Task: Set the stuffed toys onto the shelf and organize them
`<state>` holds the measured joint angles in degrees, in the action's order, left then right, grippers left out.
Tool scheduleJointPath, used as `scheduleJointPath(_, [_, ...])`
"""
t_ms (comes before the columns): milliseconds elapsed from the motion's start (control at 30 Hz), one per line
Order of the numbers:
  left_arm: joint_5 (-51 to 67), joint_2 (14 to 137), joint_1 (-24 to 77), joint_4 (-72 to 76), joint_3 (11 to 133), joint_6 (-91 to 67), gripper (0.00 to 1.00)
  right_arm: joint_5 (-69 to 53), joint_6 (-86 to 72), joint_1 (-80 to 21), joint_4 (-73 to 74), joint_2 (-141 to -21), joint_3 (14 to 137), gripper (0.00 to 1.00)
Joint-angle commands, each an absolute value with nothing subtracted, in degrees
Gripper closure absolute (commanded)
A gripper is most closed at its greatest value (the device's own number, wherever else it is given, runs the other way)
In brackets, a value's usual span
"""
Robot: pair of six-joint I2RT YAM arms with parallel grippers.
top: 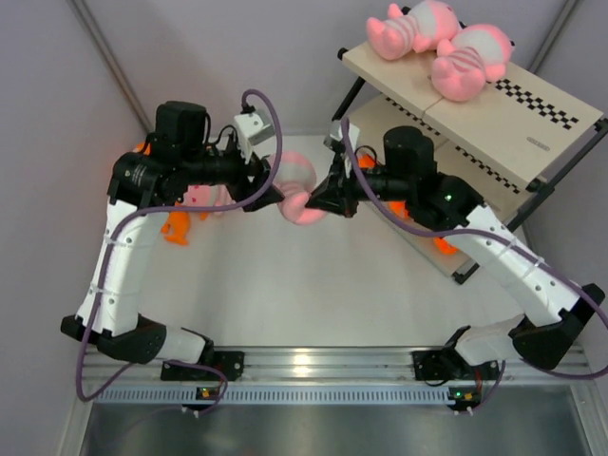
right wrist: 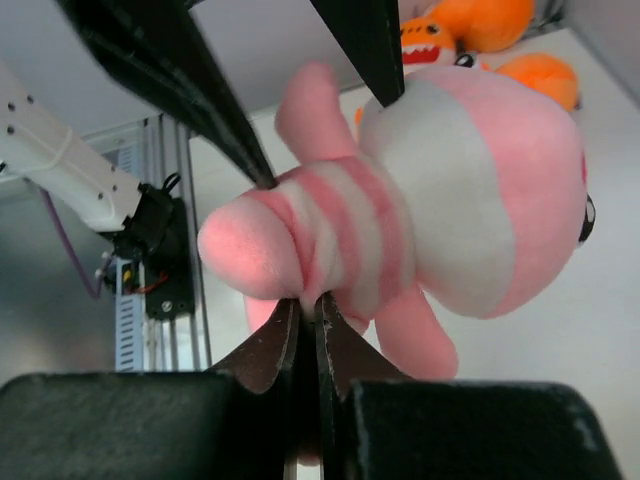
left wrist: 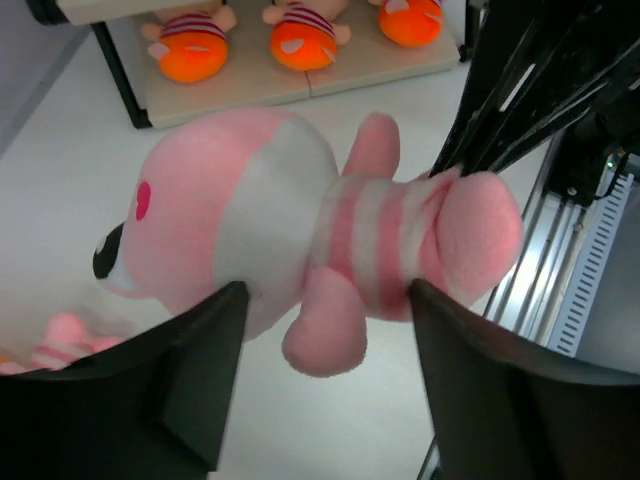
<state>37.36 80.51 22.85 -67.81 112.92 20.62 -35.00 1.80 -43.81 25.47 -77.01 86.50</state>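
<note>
A pink plush with a striped body [top: 299, 190] hangs in mid-air between both arms. My right gripper [right wrist: 310, 305] is shut and pinches the fabric of its striped body [right wrist: 340, 240]. My left gripper [left wrist: 325, 290] is open wide. Its fingertips [left wrist: 232, 295] straddle the plush [left wrist: 300, 230] at neck and rump. Two pink plushes [top: 408, 28] [top: 465, 62] lie on the top board of the shelf [top: 541, 133]. Three orange plushes [left wrist: 300, 35] sit on its lowest board [left wrist: 230, 95].
More toys lie on the table at the left, under my left arm: an orange one [top: 176, 226] and a pink one [top: 199, 198], which also shows in the left wrist view [left wrist: 55, 340]. The shelf's black frame [top: 494, 237] stands close behind my right arm.
</note>
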Motion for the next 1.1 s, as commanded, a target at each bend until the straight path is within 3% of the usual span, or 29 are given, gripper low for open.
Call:
scheduleJointPath(0, [33.25,79.10,23.20,-65.92,120.04,14.34,0.21,-24.62,4.30,-44.65,33.53,-77.33,99.03,1.00])
scheduleJointPath(33, [27.65,78.67,23.20,-65.92,121.62,13.11,0.10,-23.57,4.83,-44.56,35.14,-77.95,100.71,1.00])
scheduleJointPath(133, [15.61,75.17,23.20,-66.00,124.19,12.30,0.02,-21.80,7.11,-44.21,40.15,-80.41,108.69,1.00])
scheduleJointPath(200, [10.48,73.48,23.20,-66.01,124.28,13.88,0.02,-21.01,8.52,-44.12,42.00,-82.26,112.83,1.00])
scheduleJointPath(333, [-1.65,70.49,23.12,-66.01,124.10,16.17,0.02,-18.11,12.82,-44.12,52.96,-88.49,135.45,1.00])
scheduleJointPath(400, [-4.91,70.05,23.12,-66.01,124.28,17.49,0.02,-18.19,17.56,-44.03,54.75,-90.35,140.78,1.00])
scheduleJointPath(533, [-4.31,69.52,23.12,-65.92,122.88,18.19,0.02,-17.24,22.32,-44.03,46.95,-84.04,134.76,1.00])
scheduleJointPath(700, [-1.33,69.26,23.12,-65.92,117.08,17.67,0.02,6.28,30.04,-43.95,43.08,-79.63,134.65,1.00])
scheduleJointPath(767, [-0.36,69.26,23.12,-65.92,114.70,17.67,0.02,21.05,34.44,-43.95,41.41,-77.88,132.90,1.00])
scheduleJointPath(967, [5.27,69.43,23.12,-65.74,111.45,17.66,0.02,37.86,39.28,-43.68,44.03,-71.48,129.12,1.00])
scheduleJointPath(1067, [2.57,69.96,23.12,-63.91,108.64,17.32,0.02,50.60,43.06,-43.59,43.94,-68.12,123.76,1.00])
